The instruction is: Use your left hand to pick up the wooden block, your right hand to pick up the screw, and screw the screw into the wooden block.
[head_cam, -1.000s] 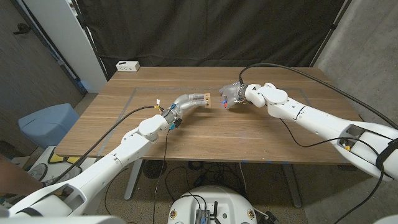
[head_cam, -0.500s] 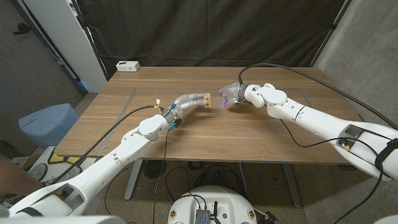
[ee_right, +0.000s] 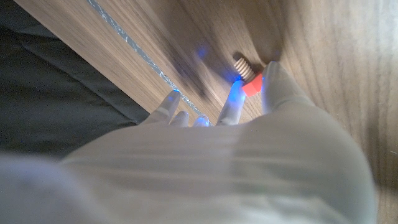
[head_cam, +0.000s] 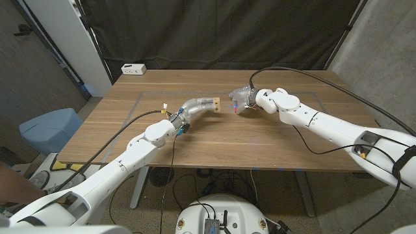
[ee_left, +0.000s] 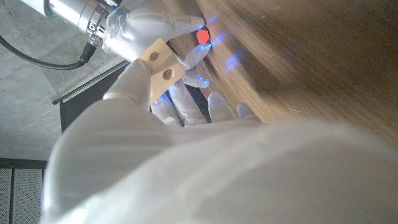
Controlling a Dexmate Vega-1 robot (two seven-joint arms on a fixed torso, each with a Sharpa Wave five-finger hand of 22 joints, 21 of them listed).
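— What is seen at the left edge of the scene?

— A pale blue rounded bin (head_cam: pixel 49 129) is seen on the floor beside the brown wooden desk (head_cam: pixel 214 140), and a small white box with dark sockets (head_cam: pixel 134 68) is seen at the desk's far left corner.

— And the left robot hand?

— The left robot hand (head_cam: pixel 193 105) is held above the middle of the desk, and the small pale wooden block with round holes (head_cam: pixel 214 104) is gripped at its fingertips. In the left wrist view the same block (ee_left: pixel 159 61) is seen clamped by the left robot hand (ee_left: pixel 155 118), with two holes facing the camera.

— Where is the screw?

— The screw with a red head and a threaded wooden shaft (ee_right: pixel 247 76) is pinched in the right robot hand (ee_right: pixel 249 149), as the right wrist view shows; its shaft points away from the palm, over the desk surface. In the head view only a red spot of the screw (head_cam: pixel 234 108) can be made out, just beside the block.

— Are block and screw touching?

— No, there is a gap between them. In the head view the right robot hand (head_cam: pixel 240 101) is seen facing the block, the two close together. In the left wrist view the red head (ee_left: pixel 203 37) is seen near the block, at the right robot hand's fingers (ee_left: pixel 177 25).

— Anything further right?

— A black cable (head_cam: pixel 325 78) is seen arching over the right arm.
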